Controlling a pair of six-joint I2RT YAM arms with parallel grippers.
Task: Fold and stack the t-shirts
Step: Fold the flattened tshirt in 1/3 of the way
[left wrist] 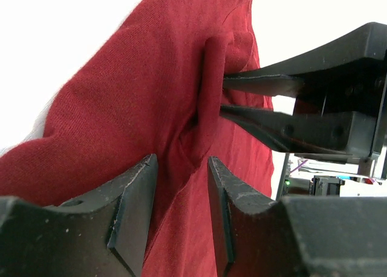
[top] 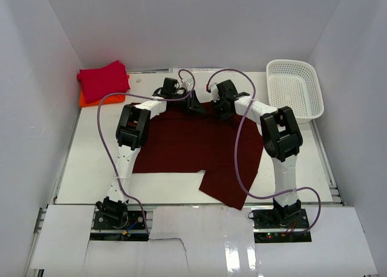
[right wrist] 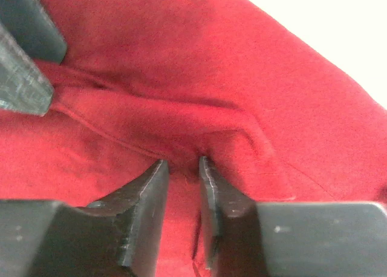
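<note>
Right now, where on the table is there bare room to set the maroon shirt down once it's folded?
Bare table lies left of the maroon shirt, nearer than the red-on-orange stack; a narrower strip runs right of the shirt, nearer than the white basket. The far middle is crowded: left gripper and right gripper are both at the shirt there.

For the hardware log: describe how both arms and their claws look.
Both alike: the left arm and right arm have white links, bulky black joint housings and black bases. A thin purple cable loops along each. The left claw and right claw each have two flat black wedge-shaped fingers, edges scuffed.
</note>
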